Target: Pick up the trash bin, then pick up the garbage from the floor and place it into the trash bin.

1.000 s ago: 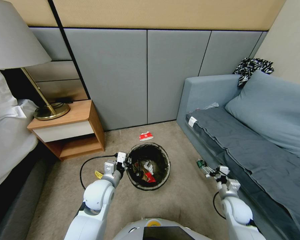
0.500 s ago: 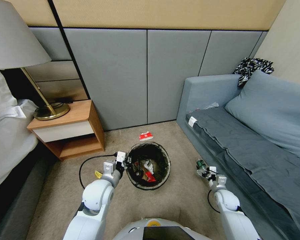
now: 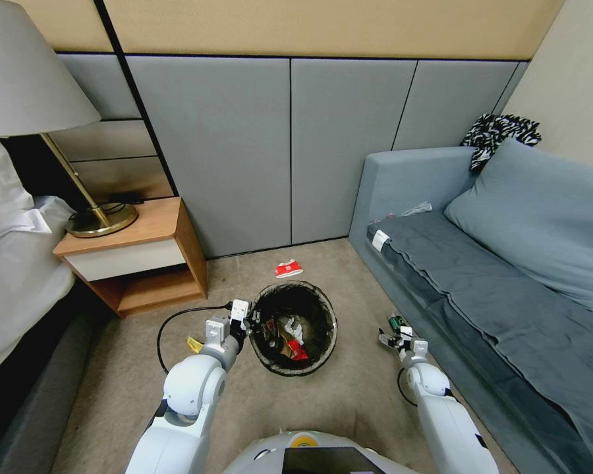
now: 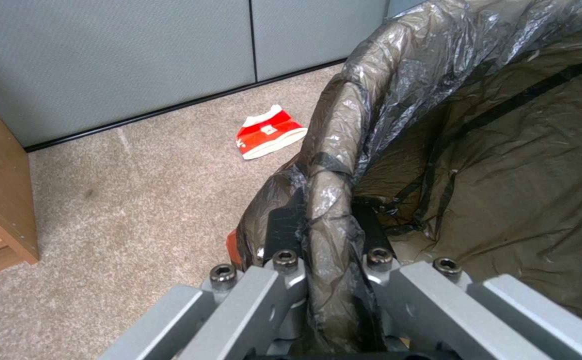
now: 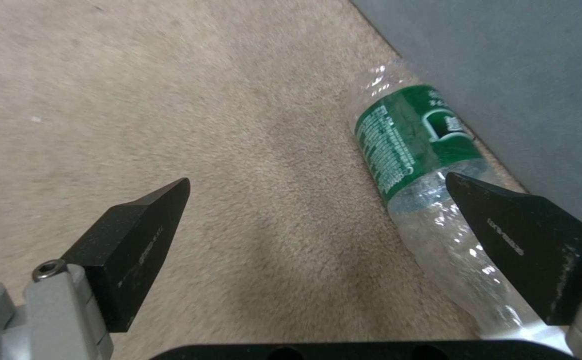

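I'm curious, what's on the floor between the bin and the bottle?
Bare carpet lies between the trash bin and the bottle, seen in the head view.

bin (image 3: 294, 327): round, dark bag folded over your rim (image 4: 344, 150), upright on carpet, litter already inside
bottle (image 5: 419, 170): clear, crushed, green label, lying flat against the sofa base
red-white wrapper (image 3: 288, 268): flat on carpet near the wall, beyond your bin
yellow scrap (image 3: 194, 344): on carpet, left of your bin
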Tool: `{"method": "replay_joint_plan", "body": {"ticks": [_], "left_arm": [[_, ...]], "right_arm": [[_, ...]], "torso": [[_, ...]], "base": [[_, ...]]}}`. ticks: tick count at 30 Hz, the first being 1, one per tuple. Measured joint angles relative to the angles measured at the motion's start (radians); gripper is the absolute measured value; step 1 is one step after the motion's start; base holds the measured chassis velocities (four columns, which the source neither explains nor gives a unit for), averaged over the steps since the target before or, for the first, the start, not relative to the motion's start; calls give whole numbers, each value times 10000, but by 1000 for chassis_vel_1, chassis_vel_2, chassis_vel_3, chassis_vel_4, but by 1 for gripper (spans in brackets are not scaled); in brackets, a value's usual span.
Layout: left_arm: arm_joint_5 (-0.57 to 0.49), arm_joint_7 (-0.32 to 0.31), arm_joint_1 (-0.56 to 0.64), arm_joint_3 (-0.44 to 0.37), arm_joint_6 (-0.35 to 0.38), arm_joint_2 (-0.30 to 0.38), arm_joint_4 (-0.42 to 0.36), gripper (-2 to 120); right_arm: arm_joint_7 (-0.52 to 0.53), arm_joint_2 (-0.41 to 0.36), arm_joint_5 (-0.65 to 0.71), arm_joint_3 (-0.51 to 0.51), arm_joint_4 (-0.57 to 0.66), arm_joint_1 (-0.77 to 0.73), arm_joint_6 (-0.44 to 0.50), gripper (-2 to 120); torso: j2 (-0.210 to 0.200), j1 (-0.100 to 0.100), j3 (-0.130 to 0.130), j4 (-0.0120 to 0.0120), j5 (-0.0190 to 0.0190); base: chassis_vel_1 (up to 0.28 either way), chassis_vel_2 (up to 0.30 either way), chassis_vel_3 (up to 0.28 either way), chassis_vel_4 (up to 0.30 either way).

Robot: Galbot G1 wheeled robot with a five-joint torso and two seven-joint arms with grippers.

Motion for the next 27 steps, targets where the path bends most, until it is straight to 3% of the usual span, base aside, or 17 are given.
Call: {"method": "replay_joint_plan", "body": {"ticks": [13, 27], "left_arm": [[77, 3, 87, 24, 0, -24, -25, 1], [169, 23, 175, 48, -9, -35, -72, 1]], "right_arm": [[303, 56, -316, 92, -1431, 790, 301, 100], [518, 72, -325, 235, -1812, 1057, 401, 100]], "torso": [[0, 0, 0, -1, 1], [0, 0, 0, 0, 0]], "base": [[0, 0, 0, 0], [0, 0, 0, 0]]}}
